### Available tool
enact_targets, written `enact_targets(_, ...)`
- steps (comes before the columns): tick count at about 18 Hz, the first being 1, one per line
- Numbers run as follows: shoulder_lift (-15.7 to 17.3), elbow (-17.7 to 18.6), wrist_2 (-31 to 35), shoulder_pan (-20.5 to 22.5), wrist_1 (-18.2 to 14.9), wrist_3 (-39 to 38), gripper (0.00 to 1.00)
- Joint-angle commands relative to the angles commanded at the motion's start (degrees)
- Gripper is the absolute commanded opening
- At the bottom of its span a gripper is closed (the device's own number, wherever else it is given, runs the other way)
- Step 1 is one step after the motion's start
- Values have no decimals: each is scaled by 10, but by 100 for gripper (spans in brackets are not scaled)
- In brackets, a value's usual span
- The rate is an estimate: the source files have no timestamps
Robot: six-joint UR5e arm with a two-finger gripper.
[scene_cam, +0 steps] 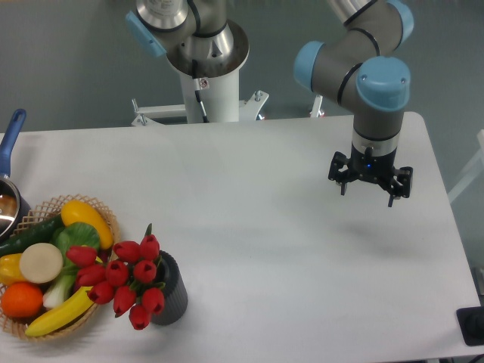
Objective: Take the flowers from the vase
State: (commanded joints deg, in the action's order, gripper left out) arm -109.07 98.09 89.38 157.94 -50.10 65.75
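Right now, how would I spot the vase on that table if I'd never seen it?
Look at the white table's near left corner, where a wicker basket of fruit and vegetables sits. Just right of it stands the vase, holding red flowers. It is short, dark grey and ribbed, unlike the pale woven basket.

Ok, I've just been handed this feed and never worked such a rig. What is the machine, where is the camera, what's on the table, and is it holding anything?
The single picture comes from a fixed camera looking down at the white table from its front. The grey and blue jointed machine is a robot arm; its gripper, two small fingers, hangs above the table's right side, empty and spread open. At front left stands a dark ribbed vase with red flowers leaning out of it leftwards. Beside it is a wicker basket of fruit and vegetables, and a blue-handled pot sits at the left edge. Nothing is held.
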Motion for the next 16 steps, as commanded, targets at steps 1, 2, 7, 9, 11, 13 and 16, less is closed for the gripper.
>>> enact_targets(1,-1,1,1,0,0,-4,100)
enact_targets(2,-1,1,0,0,0,-5,100)
enact_targets(7,0,22,-58,-5,81,-42,100)
enact_targets(9,0,18,-73,-18,103,-83,100)
enact_targets(11,-2,7,-83,-40,106,-88,100)
enact_targets(13,-10,-3,-129,-54,115,-87,100)
enact_targets(16,-26,-4,-182,-72,167,-84,100)
